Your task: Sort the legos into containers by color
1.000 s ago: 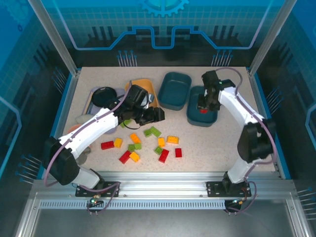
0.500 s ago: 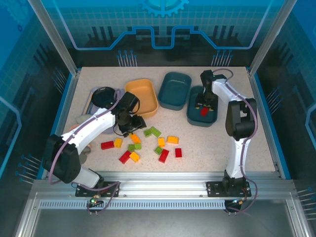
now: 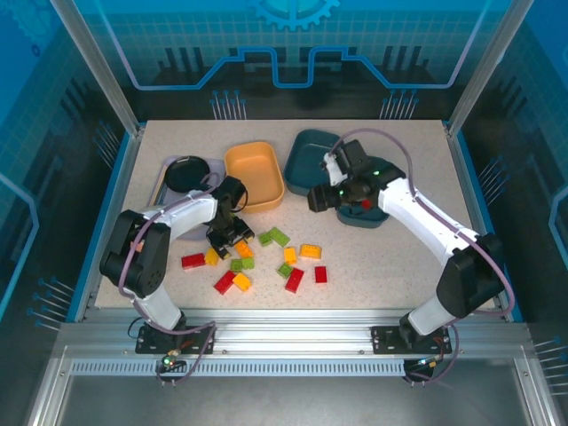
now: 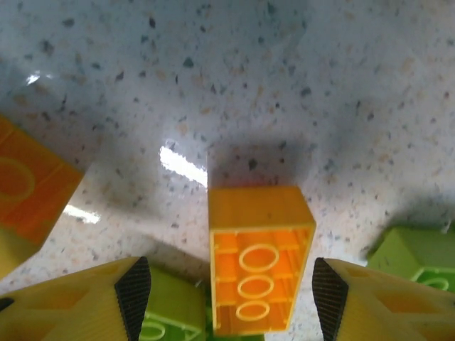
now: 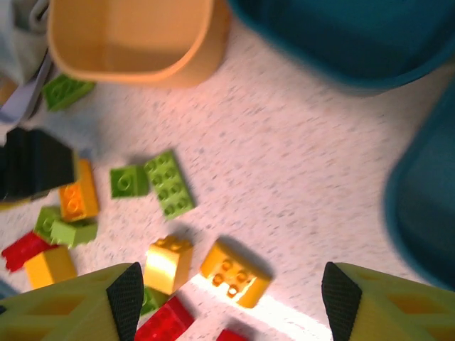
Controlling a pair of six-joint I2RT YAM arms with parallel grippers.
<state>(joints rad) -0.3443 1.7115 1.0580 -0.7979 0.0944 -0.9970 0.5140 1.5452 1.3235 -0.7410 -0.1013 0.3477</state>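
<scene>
Left jaws stand apart with an orange brick (image 4: 259, 259) lying between them; right jaws gape too.

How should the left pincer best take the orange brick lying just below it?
Grip its two long flat sides, coming straight down from above: the orange brick lies between the fingers of the open left pincer, its long sides facing them. A green brick crowds one side.

Counter (image 3: 390, 266): pale speckled stone-look top, with a blue edge strip (image 3: 477, 213) on each side. Aluminium rail (image 3: 293, 342) along the near edge. Slanted aluminium posts (image 3: 98, 67) at the back corners. Translucent blue panels (image 3: 293, 44) with gear-and-circuit print enclose the cell. Lit from overhead; bright glare patch (image 4: 181, 165) on the counter.
</scene>
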